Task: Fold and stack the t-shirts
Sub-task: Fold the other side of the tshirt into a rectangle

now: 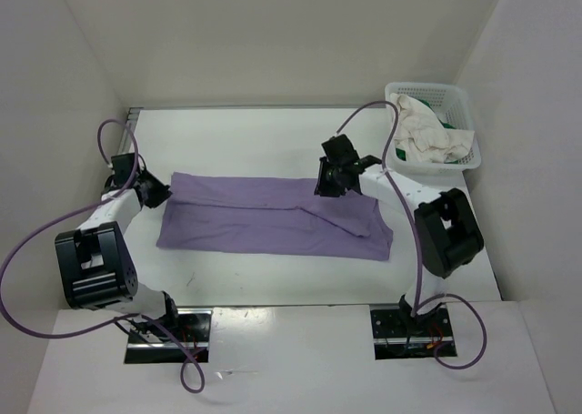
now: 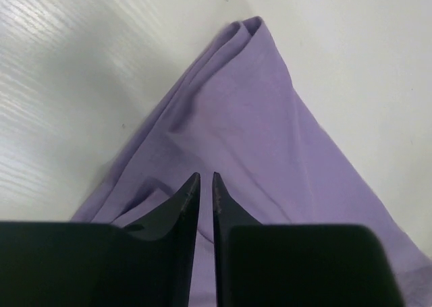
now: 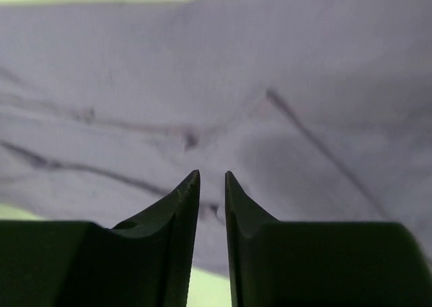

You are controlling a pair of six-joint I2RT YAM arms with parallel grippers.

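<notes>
White table (image 1: 273,132) and white walls box in your workspace. The lavender t-shirt (image 1: 264,216) lies flat at the centre as a long band, its long axis running 9 to 3 o'clock. Your left gripper (image 1: 155,194) sits at the band's 9 o'clock end, fingers a slit apart with no cloth between them. Your right gripper (image 1: 329,185) hovers over the far edge, right of centre, jaws slightly parted and empty. The 3 o'clock end lies toward 4 o'clock from it, probably where you next take hold. The cream t-shirt (image 1: 427,136) and green t-shirt (image 1: 447,122) wait in the basket (image 1: 459,95) at 2 o'clock.
</notes>
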